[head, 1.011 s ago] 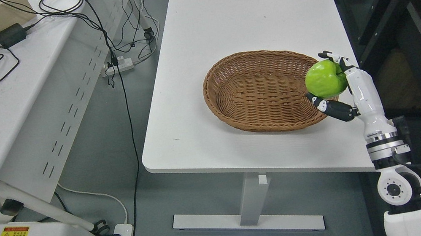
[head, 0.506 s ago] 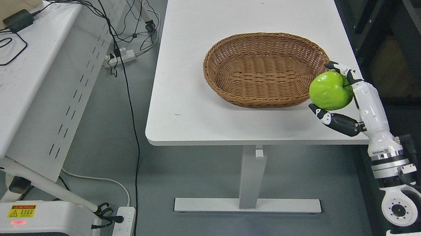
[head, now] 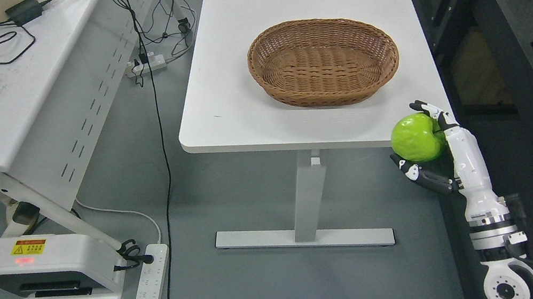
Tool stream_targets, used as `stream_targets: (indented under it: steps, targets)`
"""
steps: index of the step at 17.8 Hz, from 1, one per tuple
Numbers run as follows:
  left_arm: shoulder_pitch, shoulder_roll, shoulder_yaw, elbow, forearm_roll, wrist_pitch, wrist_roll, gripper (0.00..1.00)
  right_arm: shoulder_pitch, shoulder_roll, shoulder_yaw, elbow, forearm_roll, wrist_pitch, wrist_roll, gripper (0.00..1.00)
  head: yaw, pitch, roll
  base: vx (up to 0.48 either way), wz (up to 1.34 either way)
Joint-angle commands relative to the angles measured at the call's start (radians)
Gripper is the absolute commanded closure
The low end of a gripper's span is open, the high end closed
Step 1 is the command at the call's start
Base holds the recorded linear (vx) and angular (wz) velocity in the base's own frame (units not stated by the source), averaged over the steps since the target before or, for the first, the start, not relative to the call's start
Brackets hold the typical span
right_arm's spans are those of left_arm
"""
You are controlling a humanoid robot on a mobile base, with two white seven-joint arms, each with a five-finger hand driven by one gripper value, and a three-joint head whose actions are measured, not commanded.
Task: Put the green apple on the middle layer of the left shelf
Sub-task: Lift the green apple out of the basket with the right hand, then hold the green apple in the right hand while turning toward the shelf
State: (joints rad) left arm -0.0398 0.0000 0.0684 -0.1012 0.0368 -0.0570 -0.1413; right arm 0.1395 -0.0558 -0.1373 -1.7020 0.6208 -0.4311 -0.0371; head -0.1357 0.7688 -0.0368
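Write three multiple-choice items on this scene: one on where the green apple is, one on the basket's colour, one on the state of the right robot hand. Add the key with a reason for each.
1. Where is the green apple?
A. In the wicker basket
B. In the right robot hand, by the table's near right corner
C. On the floor

2. What colour is the wicker basket?
A. Brown
B. White
C. Blue

3. What state is the right robot hand in?
A. Open, holding nothing
B. Curled, holding nothing
C. Closed on the apple

Key: 1 B, the apple sits between the fingers at the corner of the white table. 2 A, the weave is brown, and the basket holds nothing. 3 C, fingers wrap the apple above and below.
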Motion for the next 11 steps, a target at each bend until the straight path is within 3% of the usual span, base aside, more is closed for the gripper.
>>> stream_targets:
  steps: [1, 11]
  targets:
    - [0.0, 0.017, 0.001, 0.0, 0.0, 0.0, 0.0, 0.0, 0.023, 0.017, -0.01, -0.015, -0.001, -0.001, 0.0, 1.0, 0.0, 0.0, 0.0, -0.138, -0.33]
    - [0.0, 0.017, 0.001, 0.0, 0.0, 0.0, 0.0, 0.0, 0.075, 0.005, 0.077, -0.007, 0.0, -0.028, 0.016, 1.0, 0.0, 0.0, 0.0, -0.157, -0.22]
